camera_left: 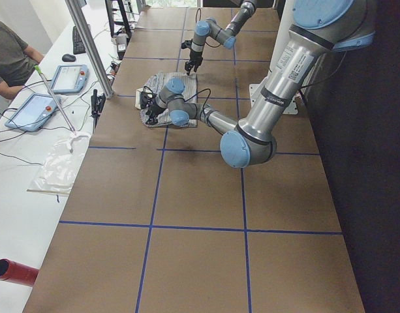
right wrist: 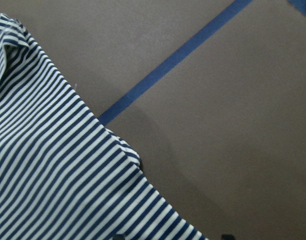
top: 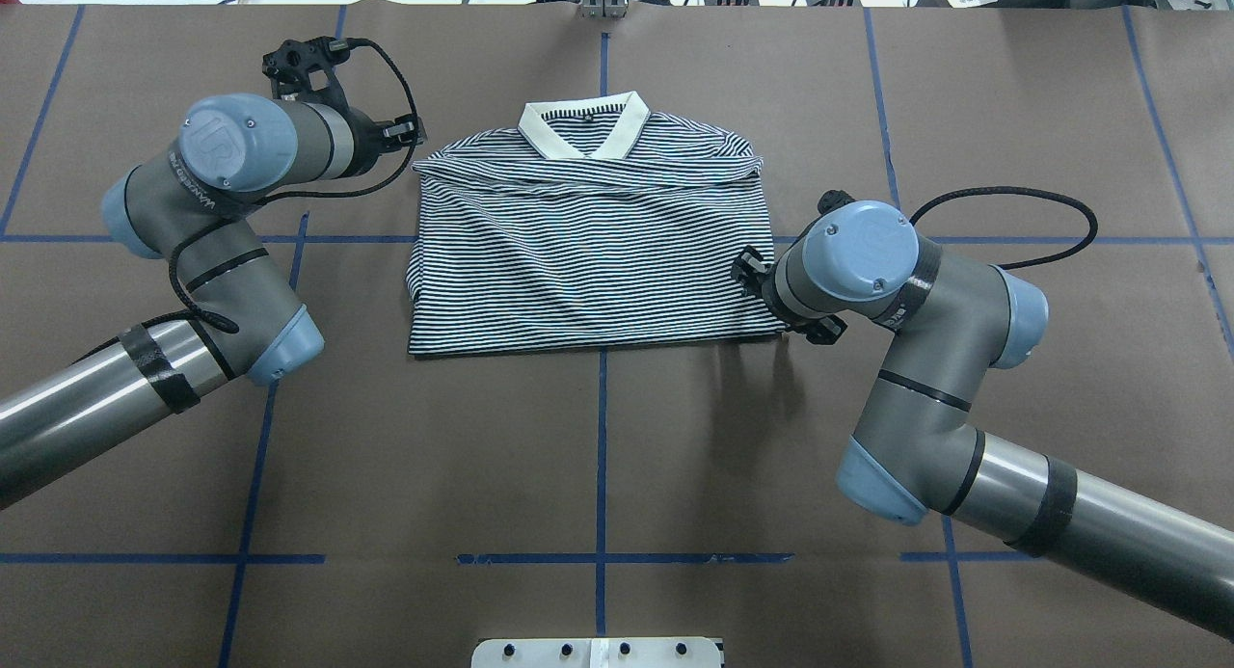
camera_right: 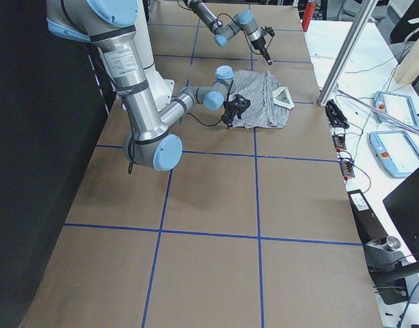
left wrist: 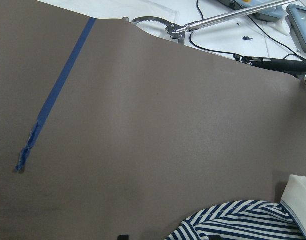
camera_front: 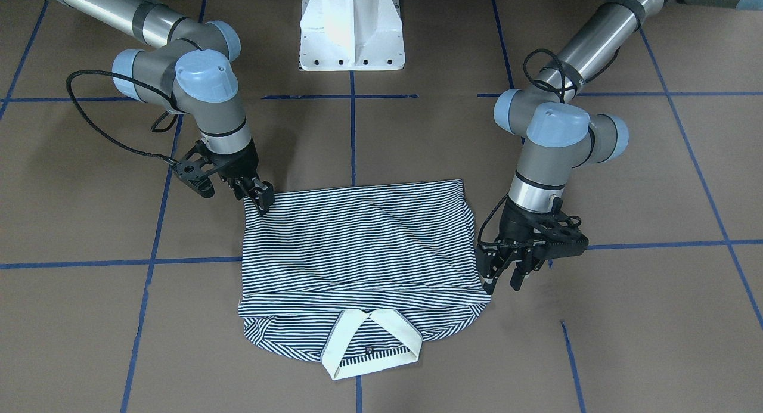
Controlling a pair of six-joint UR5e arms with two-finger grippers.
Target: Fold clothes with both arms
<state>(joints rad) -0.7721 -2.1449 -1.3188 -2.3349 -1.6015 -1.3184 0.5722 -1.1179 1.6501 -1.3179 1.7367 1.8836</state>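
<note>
The striped polo shirt (camera_front: 357,246) (top: 588,253) lies flat on the brown table, its lower part folded up over the body. Its cream collar (camera_front: 372,341) (top: 583,128) points away from the robot. My left gripper (camera_front: 503,280) is open, raised beside the shirt's side edge near the fold, and holds nothing. In the left wrist view only a corner of the shirt (left wrist: 242,222) shows. My right gripper (camera_front: 256,195) is open at the near hem corner on the other side. The shirt's edge (right wrist: 68,165) runs under it in the right wrist view.
The white pedestal base (camera_front: 351,31) stands at the robot's side of the table. Blue tape lines (top: 602,456) grid the brown surface. A side bench with tablets (camera_left: 33,111) and cables runs along the far edge, where a person (camera_left: 7,52) sits.
</note>
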